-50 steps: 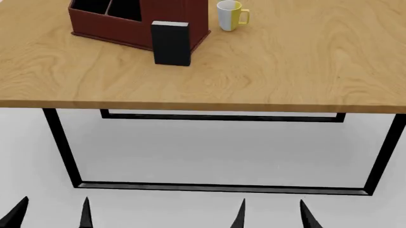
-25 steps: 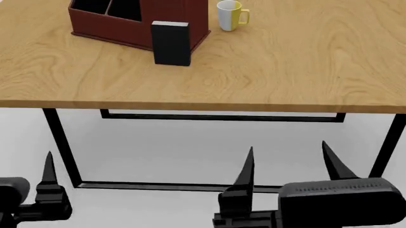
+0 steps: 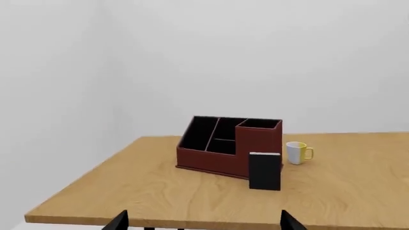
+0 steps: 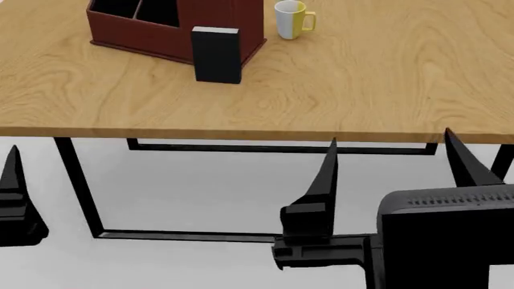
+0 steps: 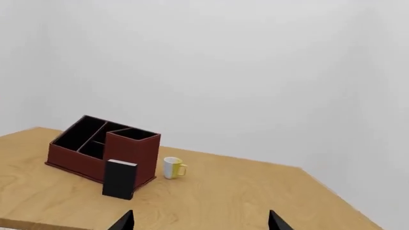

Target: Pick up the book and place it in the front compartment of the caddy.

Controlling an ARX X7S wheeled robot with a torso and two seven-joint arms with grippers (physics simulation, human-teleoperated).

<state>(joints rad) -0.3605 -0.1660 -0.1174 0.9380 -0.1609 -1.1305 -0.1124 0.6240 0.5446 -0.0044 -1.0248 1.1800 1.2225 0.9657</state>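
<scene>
The black book (image 4: 216, 54) stands upright on the wooden table (image 4: 362, 78), against the near side of the red-brown caddy (image 4: 136, 39) at the far left. Book (image 3: 265, 171) and caddy (image 3: 211, 163) also show in the left wrist view, and book (image 5: 119, 179) and caddy (image 5: 70, 163) in the right wrist view. My right gripper (image 4: 391, 144) is open and empty, just in front of the table's front edge, well short of the book. My left gripper (image 3: 204, 223) is open and empty; only one of its fingers (image 4: 13, 174) shows in the head view, low at the left.
A white-and-yellow mug (image 4: 291, 19) stands just right of the caddy; it also shows in the left wrist view (image 3: 296, 153) and the right wrist view (image 5: 172, 168). The table has black metal legs (image 4: 76, 180). White walls stand behind it.
Both arms have risen from the bottom of the head view. The right gripper's fingertips now reach the table's front edge. Book, caddy and mug have not moved.
</scene>
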